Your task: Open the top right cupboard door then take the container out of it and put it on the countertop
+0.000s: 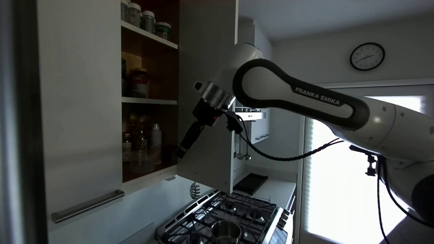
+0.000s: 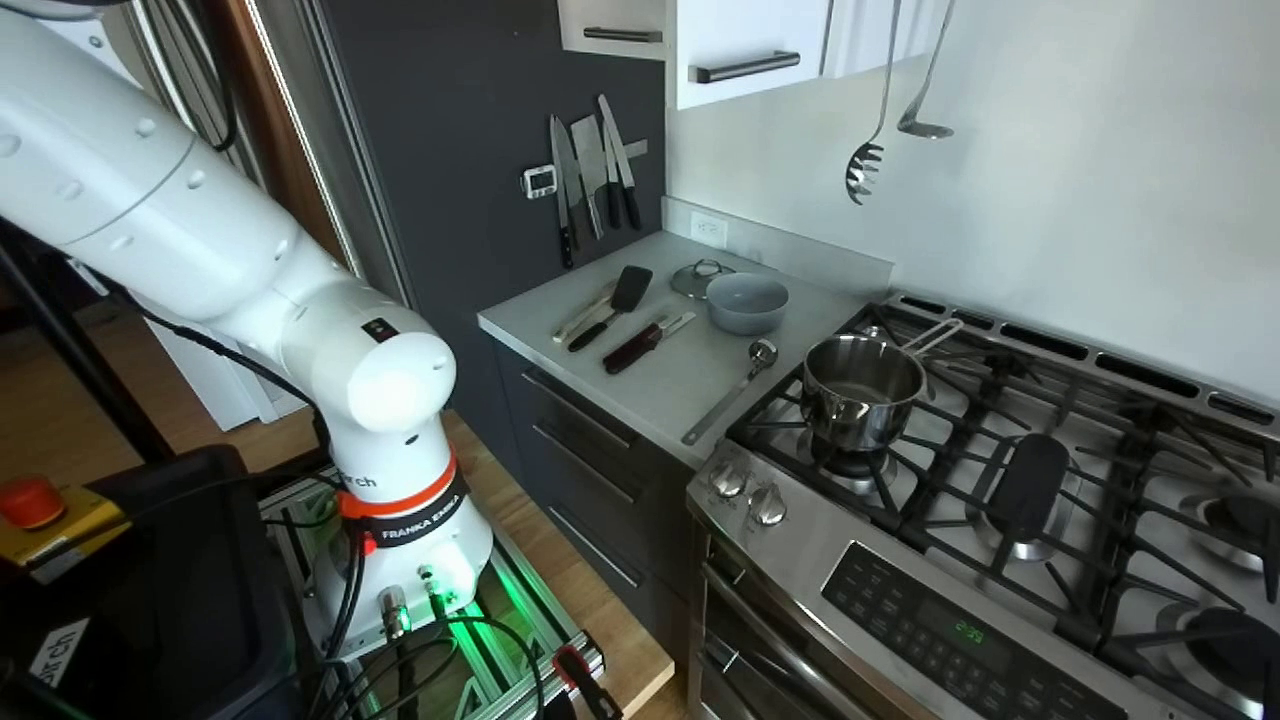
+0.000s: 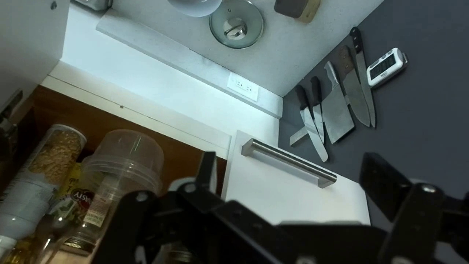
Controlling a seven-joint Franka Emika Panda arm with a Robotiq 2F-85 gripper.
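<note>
The top right cupboard door (image 1: 207, 145) stands swung open in an exterior view; its inner face (image 3: 29, 40) shows at the wrist view's upper left. Inside, on the bottom shelf, a clear plastic container (image 3: 126, 157) sits among jars and bottles, faintly visible as a container (image 1: 140, 161) in an exterior view as well. My gripper (image 3: 293, 172) is open with nothing between its fingers, to the right of the container in the wrist view. In an exterior view the gripper (image 1: 180, 153) points down in front of the cupboard opening. The pale countertop (image 2: 650, 400) borders the hob.
A closed neighbouring door (image 3: 300, 194) with a bar handle (image 3: 289, 161) lies beside the opening. Spice jars (image 1: 148, 22) fill upper shelves. On the counter are a grey bowl (image 2: 747, 303), a glass lid (image 2: 700, 278) and utensils. A steel pot (image 2: 862, 390) stands on the hob.
</note>
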